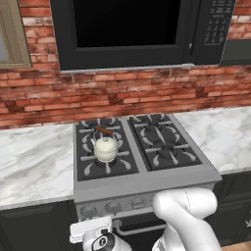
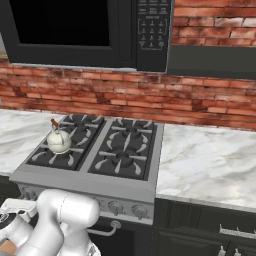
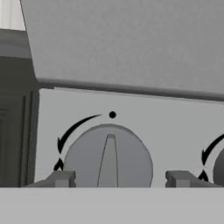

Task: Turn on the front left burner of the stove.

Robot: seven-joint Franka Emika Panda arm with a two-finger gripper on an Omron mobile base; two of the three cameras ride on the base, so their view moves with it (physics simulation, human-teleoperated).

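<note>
Hand view: leftmost stove knob fills the centre, ridge pointing up at the black dot; gripper spread wide, fingertips flanking it (contact not discernible). Left base view: front left burner on stove, white kettle on it, well above the gripper.

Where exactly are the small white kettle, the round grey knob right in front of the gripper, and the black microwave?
Small white kettle (image 1: 105, 147): left base view, on its rounded body.
Round grey knob (image 3: 108, 157): hand view, on its raised pointer ridge.
Black microwave (image 2: 75, 25): right base view, on its dark door window.
</note>
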